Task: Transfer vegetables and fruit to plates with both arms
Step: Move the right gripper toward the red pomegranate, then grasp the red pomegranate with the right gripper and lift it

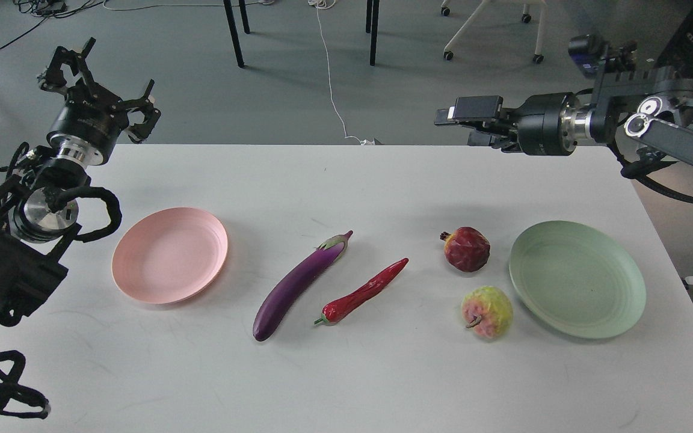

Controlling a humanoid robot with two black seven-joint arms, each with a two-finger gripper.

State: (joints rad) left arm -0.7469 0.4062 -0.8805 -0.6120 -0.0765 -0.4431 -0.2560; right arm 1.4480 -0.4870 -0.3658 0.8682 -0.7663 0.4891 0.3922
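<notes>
**Occlusions and cut-offs, head view**

Black left robot arm (3, 264): base and cable loops cut by left and bottom edges. Black right robot arm (671, 129): cut by right edge. Right gripper (464, 117): seen side-on, finger gap indeterminate. White rectangular table (346, 373): near edge cut by frame bottom.

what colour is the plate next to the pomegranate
Pale mint green. The green plate lies just right of the pomegranate, seen clearly in the head view.

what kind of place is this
Probably a robotics lab or office: a white table on grey floor, loose cables trailing across it, a wheeled chair behind, and toy produce set out for testing.
</notes>
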